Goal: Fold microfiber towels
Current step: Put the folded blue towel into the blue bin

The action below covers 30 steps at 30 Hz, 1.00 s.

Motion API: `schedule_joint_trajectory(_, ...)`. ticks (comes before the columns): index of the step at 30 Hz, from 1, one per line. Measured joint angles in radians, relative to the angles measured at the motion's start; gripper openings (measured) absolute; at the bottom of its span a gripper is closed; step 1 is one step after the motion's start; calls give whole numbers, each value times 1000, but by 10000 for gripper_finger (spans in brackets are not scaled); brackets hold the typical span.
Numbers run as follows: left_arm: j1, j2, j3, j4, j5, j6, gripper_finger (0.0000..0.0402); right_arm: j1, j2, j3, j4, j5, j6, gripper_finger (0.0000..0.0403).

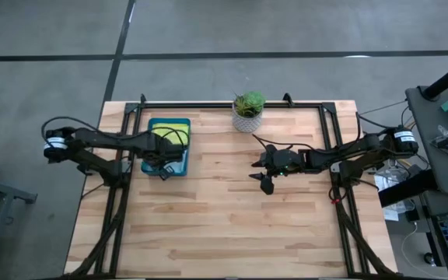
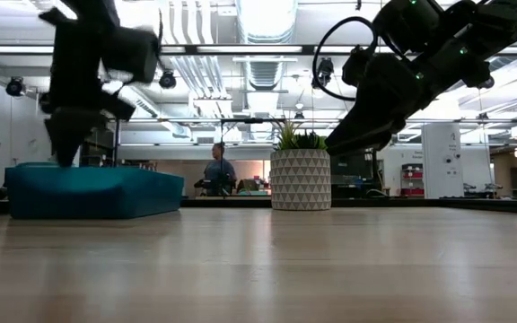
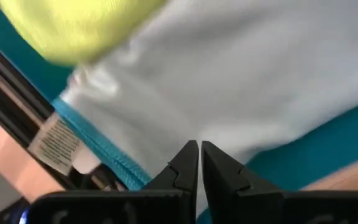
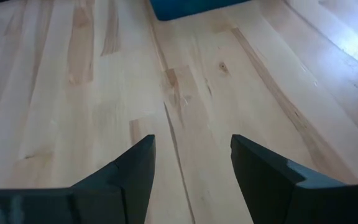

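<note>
Leftmost, the left gripper [image 1: 162,169] hung over the dark teal tray [image 1: 182,124] near the table's [image 1: 224,225] left edge, its fingers [image 3: 185,165] pressed tight together with nothing seen between them. Inside the tray lay the towels: a yellow one [image 1: 164,137] on top, a pale grey one [image 3: 241,81] spread right under the fingertips, and a teal hem with a white tag [image 3: 58,140] peeking out at its edge. Further along, a small potted plant [image 1: 248,111] stood at the table's back edge. To the right of centre, the right gripper [image 1: 265,180] hovered above bare wood, well apart from the tray, its fingers [image 4: 135,168] partly open and holding nothing.
</note>
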<state>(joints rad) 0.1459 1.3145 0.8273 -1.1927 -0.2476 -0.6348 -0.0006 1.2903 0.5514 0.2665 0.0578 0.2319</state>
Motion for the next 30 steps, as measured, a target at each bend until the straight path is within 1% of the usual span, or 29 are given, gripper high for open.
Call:
schedule_joint_trajectory(4,-57,-20,82,27,-66,-35,6,0,0,0,0,0,-9,199)
schedule_joint_trajectory(8,-156,-38,132,168,-144,-40,6,0,0,0,1,0,-24,199)
schedule_joint_trajectory(11,-222,-40,140,272,-175,-12,6,0,0,0,1,0,-24,199)
schedule_joint_trajectory(14,-261,-41,134,322,-176,8,6,0,0,0,1,0,-24,199)
schedule_joint_trajectory(19,-282,-40,130,319,-177,-38,6,0,0,0,0,0,-24,199)
schedule_joint_trajectory(30,-354,-40,124,342,-178,-40,6,0,0,0,0,0,-25,199)
